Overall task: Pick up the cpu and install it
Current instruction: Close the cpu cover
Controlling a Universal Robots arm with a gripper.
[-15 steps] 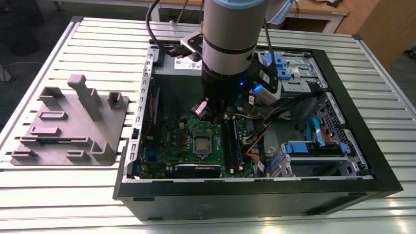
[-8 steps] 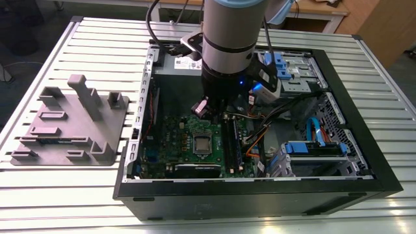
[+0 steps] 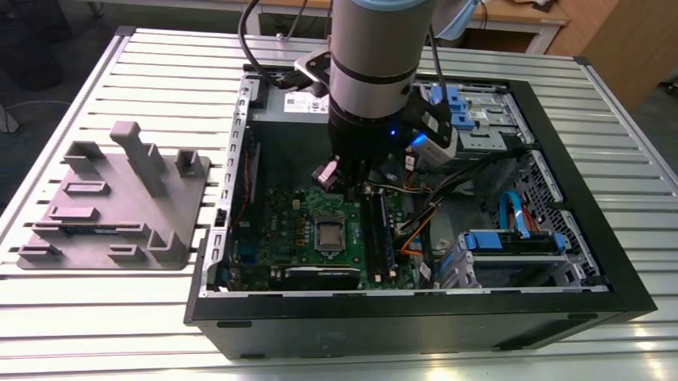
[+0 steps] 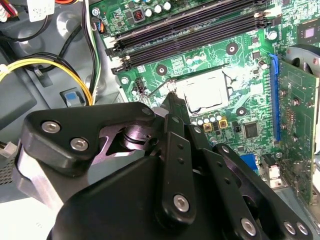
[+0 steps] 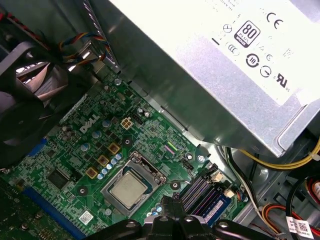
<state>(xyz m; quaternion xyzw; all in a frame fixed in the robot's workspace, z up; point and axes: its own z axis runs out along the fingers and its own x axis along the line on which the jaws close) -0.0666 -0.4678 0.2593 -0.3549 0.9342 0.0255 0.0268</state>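
On the exterior view's left, a grey plastic tray with upright posts and slots (image 3: 175, 210) lay on the ribbed aluminium table (image 3: 159, 71), just beside the open black computer case (image 3: 424, 321). Inside the case, toward its left half, sat the green motherboard (image 3: 286, 230), and on it the cpu (image 3: 329, 236), a small square chip with a silvery-beige top, lay flat in the silver socket frame (image 5: 116, 177), not held by anything. The grey, blue-capped robot arm (image 3: 371, 55) reached down into the case from the far side, and its black gripper (image 3: 341, 178) hung just above the board on the far side of the socket. In the first wrist view the gripper's fingertips (image 5: 173, 205) were drawn together with nothing between them, near the socket's corner; whether they touched the frame could not be told. Just right of the socket stood long black memory sticks (image 3: 379, 230), and farther right, blue-handled drive bays (image 3: 509, 242).
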